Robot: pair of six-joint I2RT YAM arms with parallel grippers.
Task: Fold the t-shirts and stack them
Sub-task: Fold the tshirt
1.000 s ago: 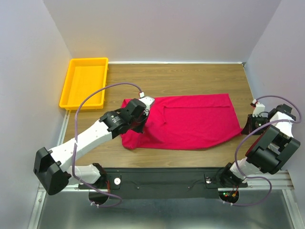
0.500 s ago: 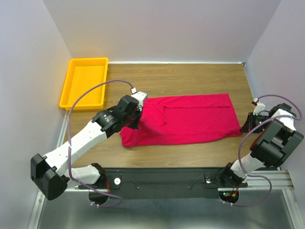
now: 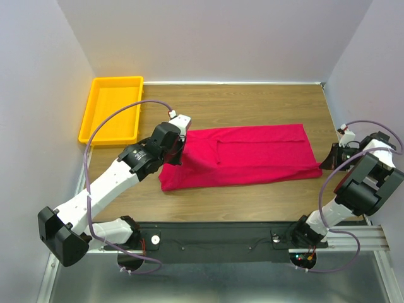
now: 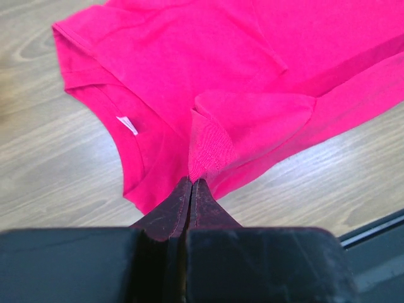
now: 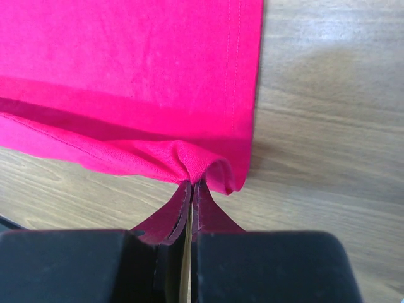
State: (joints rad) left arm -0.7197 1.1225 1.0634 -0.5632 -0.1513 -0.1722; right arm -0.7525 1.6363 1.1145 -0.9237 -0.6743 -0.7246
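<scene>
Since 1 s back the left arm has swung toward 11 o'clk. The near flap of the t-shirt [image 3: 243,158] has been drawn in w/ it: its near edge, then sagging toward 6, now runs as a straighter band. The right wrist has crept a bit toward 12.

Hard to see: from the top cam only the left tips are hidden. The left ones sit under their own wrist, which also covers the shirt's 9 o'clk end; the right ones sit in plain view at the shirt's 4 o'clk corner. Both wrist cams cut the shirt off at the frame edges.

The left pincer [image 4: 191,183] is pressed together on a bunched fold of red cloth; can't tell if it's sleeve or hem. The white neck label [image 4: 128,125] is at approx 10 o'clk from the tips. The right pincer [image 5: 191,184] is clamped tight on a hemmed corner, the cloth humped up just off the table [image 3: 252,104].

The shirt lies across mid-table, long axis 9 to 3, w/ a folded layer on top. The yellow tray [image 3: 86,117] sits at the 10 o'clk corner, apart from the shirt, which is wholly outside it.
</scene>
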